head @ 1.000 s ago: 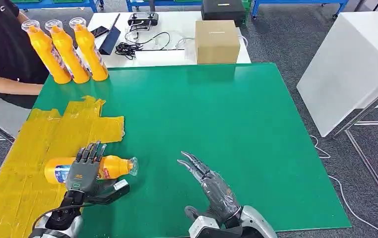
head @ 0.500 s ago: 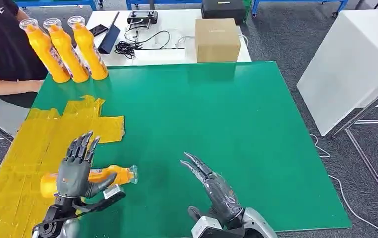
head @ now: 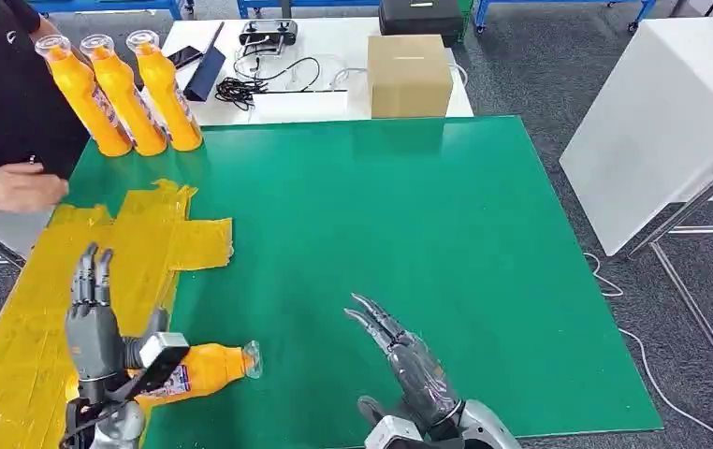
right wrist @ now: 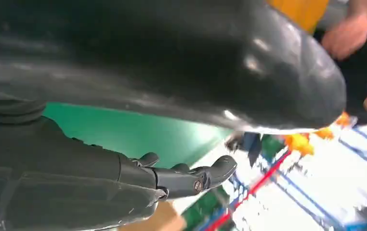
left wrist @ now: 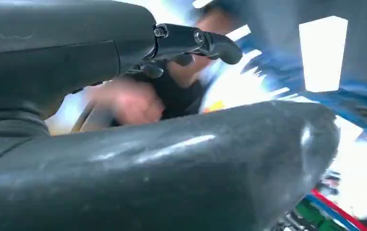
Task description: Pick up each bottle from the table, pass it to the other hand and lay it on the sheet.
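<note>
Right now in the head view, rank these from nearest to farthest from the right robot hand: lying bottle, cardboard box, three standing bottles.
From the right robot hand:
1. Lying bottle, just left, near edge.
2. Cardboard box, straight ahead, far side.
3. Three standing bottles, far left corner.

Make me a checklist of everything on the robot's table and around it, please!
Surface: green table, yellow sheet taped over its left part.
Job's things: one bottle lying at the sheet's near edge, neck over the green; three bottles standing at the far left corner.
Clutter: cardboard box, a dark case and a controller on the white table behind.
Hands: left hand raised, fingers straight, holding nothing; right hand open over the table.
Cables: black cable coiled on the white table; another on the floor at right.
Surroundings: a person's hand at the left edge; white cabinet at right.
</note>
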Robot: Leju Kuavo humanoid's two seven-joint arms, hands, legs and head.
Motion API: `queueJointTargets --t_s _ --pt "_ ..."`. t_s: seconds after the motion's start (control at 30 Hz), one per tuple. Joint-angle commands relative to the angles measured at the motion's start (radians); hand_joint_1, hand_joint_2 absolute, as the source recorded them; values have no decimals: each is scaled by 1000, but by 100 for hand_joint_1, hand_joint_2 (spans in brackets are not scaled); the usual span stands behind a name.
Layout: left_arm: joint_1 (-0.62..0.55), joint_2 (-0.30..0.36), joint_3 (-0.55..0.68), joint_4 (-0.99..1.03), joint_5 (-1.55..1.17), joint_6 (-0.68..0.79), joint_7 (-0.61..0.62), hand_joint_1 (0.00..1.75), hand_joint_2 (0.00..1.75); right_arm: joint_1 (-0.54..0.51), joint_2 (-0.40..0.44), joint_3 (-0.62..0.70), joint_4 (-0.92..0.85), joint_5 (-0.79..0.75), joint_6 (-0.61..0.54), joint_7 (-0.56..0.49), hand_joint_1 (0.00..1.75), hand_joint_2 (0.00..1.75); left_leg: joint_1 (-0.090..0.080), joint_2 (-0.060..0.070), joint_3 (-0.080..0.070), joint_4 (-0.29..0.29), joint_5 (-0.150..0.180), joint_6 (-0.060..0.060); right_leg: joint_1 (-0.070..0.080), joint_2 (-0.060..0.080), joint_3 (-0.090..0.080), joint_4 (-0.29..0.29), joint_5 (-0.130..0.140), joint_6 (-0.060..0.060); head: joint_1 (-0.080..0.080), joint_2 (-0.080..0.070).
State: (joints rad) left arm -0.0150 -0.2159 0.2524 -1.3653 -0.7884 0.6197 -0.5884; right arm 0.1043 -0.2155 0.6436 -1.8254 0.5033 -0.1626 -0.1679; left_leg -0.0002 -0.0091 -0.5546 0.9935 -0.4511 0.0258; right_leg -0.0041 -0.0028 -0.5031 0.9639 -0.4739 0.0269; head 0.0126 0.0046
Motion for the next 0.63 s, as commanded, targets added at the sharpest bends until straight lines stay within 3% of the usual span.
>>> queueJointTargets --t_s 0.03,0.13,0.23,0.37,0.47,0.63 --pt "164 64 -428 -303 552 -396 22 0 0 93 92 -47 -48 64 -230 -42 0 0 1 -1 -3 2 -2 -1 1 -1 -1 1 -1 0 0 0" --pt "203 106 -559 -453 754 -576 -45 0 0 110 148 -88 -71 98 -371 -154 0 0 2 1 -4 3 -3 -1 2 1 -2 1 -1 0 0 0" --pt "183 123 -636 -502 785 -603 -80 0 0 102 198 -129 -98 138 -536 -233 0 0 1 0 -5 2 -1 -1 1 0 -3 1 -1 0 0 0" --pt "165 128 -654 -495 802 -603 -84 0 0 105 217 -145 -115 137 -536 -254 0 0 1 0 -4 1 -1 -2 1 0 -2 0 0 0 0 0" --pt "138 131 -692 -496 788 -566 -110 0 0 132 305 -211 -124 94 -536 -392 0 0 1 0 -2 0 0 -2 2 0 0 -1 0 -1 0 0" --pt "121 134 -717 -471 754 -516 -110 0 0 74 275 -152 -80 36 -536 -363 0 0 1 2 0 -1 0 -1 1 2 0 -1 1 0 0 0"
